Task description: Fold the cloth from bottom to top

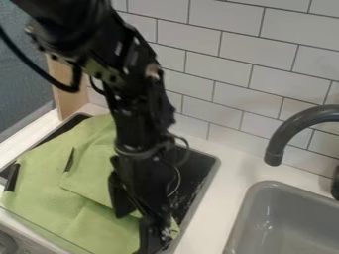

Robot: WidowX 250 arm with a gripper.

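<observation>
The cloth (46, 211) is spread, green and rumpled, over the dark stove top (198, 171) let into the pale bench (213, 211), and an upper layer with a slanting edge is seen lying across its middle. The pincer (134, 232) is hung over the cloth's lower right part, its two fingers parted by a fair gap, with green fabric visible between them; nothing is seen to be gripped. The step in hand is judged to be the taking up of the lower edge, with the fold at best partly made, since much of the lower part is left flat. For the next move, the near edge should be pinched by closing on a small bite of fabric, then lifted a little and carried toward the tiled wall (225, 94) before being laid down. If the bite is taken too deep, two layers may be caught together and the fold dragged askew. Much of the cloth's right side is covered by the black arm (136, 114), so how the layers lie there cannot be told. Whether the fingertips are touching the fabric or held just above it is also hard to make out. The arm is cut off at the top, and the sink (291, 223) at the right and bottom edges.
</observation>
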